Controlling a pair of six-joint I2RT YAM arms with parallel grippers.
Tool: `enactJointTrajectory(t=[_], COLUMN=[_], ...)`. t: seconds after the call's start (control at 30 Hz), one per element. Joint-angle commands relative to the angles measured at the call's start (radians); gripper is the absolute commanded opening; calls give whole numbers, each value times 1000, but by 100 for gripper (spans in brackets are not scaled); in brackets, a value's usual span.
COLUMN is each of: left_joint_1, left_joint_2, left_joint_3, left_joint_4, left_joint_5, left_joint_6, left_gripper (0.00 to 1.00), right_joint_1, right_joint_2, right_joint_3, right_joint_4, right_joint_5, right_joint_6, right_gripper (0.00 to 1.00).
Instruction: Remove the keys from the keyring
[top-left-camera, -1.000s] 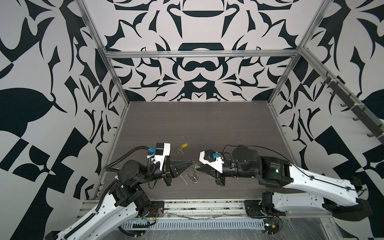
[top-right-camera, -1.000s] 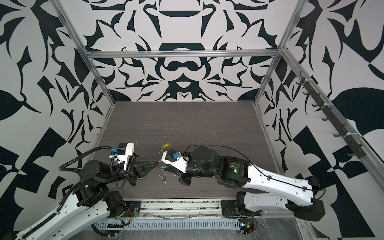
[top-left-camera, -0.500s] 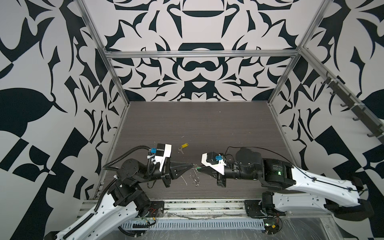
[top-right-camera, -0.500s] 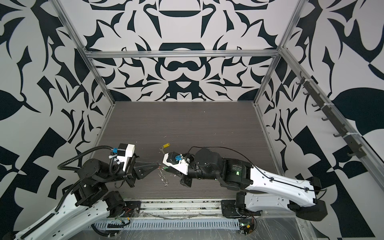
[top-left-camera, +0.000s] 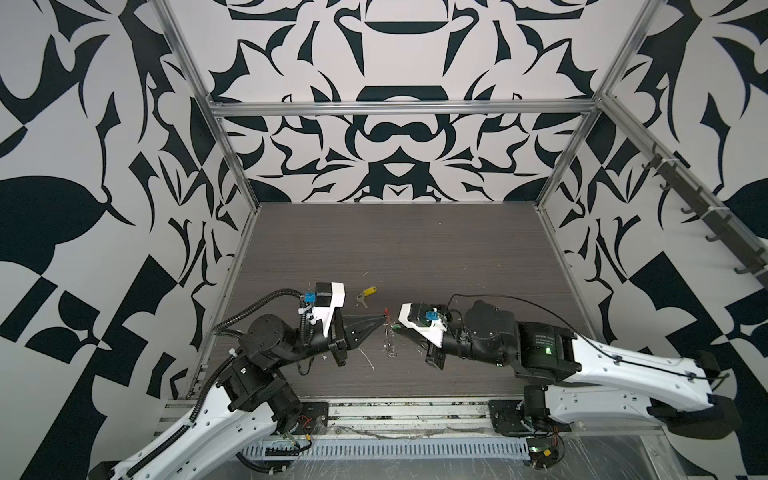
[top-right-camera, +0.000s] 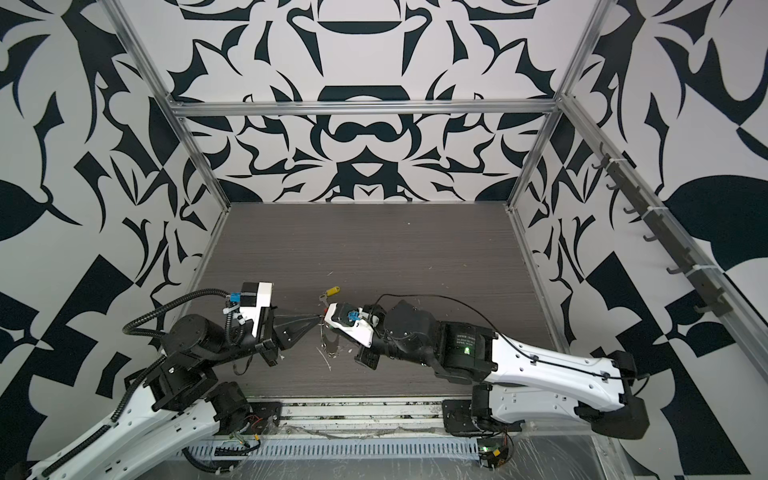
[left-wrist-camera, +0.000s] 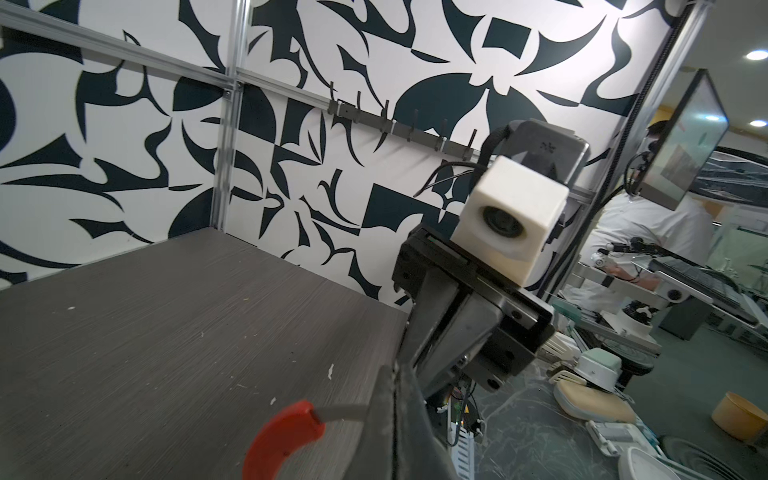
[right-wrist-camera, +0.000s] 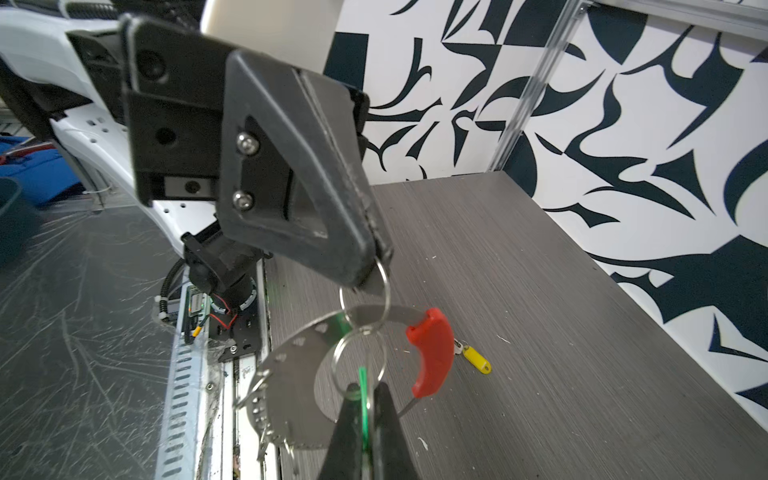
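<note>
left gripper: clamped on keyring, raised above table, lower centre of frame | right gripper: pinching green key tag at keyring | yellow key tag: loose on table, just above

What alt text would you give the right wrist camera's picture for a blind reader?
Over a dark table, a silver keyring with a red sleeve is pinched by the left arm's jaws, while the right arm's jaws grip a green tag linked to it. A yellow tag lies loose on the table beyond.
</note>
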Motion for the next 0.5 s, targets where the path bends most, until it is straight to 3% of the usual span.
enactJointTrajectory(t=[0.0,0.2,0.47], left_joint_1=[2,-31,-213], left_joint_2=[2,64,122], left_joint_3=[3,-43,-59], left_joint_4=[139,253,294], left_joint_5=[-119,-204,-457], left_joint_6=[41,104,296], left_gripper=[0,0,0], right_joint_1=[1,0,-3], right_joint_2=[-5,-3,-25], right_joint_3=[-37,-101,-193], right_joint_4=[4,78,179], right_joint_5=[87,148,214], right_joint_6=[6,35,39], right_gripper=[0,0,0])
